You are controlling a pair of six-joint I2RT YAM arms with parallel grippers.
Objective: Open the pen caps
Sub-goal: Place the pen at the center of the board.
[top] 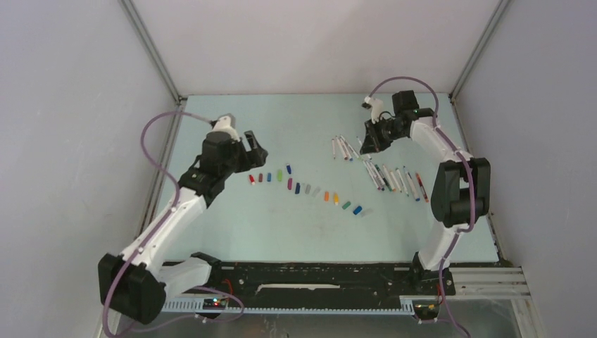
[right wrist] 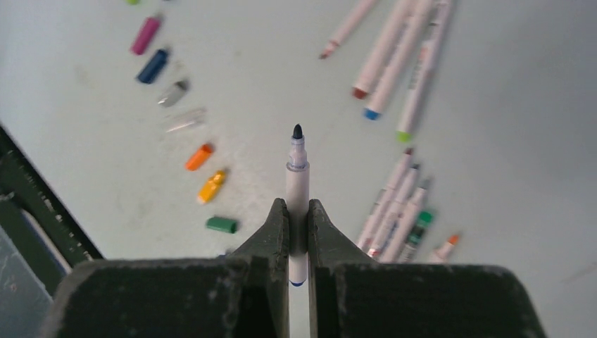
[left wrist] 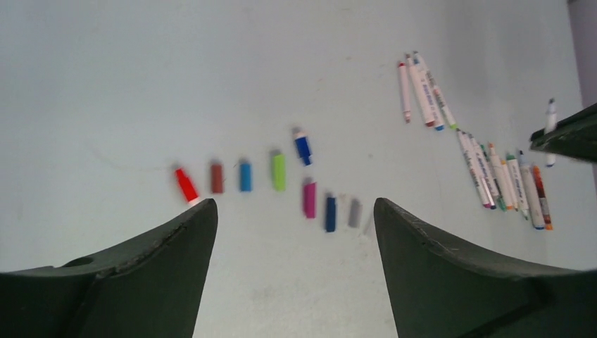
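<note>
Several pen caps (top: 303,189) lie in a loose row across the table's middle: red (left wrist: 186,185), brown, blue, green (left wrist: 279,171), magenta (left wrist: 309,199), navy, grey. Orange (right wrist: 199,156) and green (right wrist: 222,224) caps show in the right wrist view. My left gripper (top: 250,151) hovers open above the row's left end, and its jaws (left wrist: 294,205) stand wide with nothing between them. My right gripper (top: 369,137) is raised at the back right. It (right wrist: 298,211) is shut on a white pen (right wrist: 297,183) whose dark blue tip is bare. The other pens lie in two bunches (top: 343,148) (top: 394,179).
The table's light mat (top: 296,232) ends at the black rail (top: 317,278) along the near edge. Grey walls close in the left, back and right sides. The right arm's elbow (top: 457,190) stands just right of the nearer bunch of pens.
</note>
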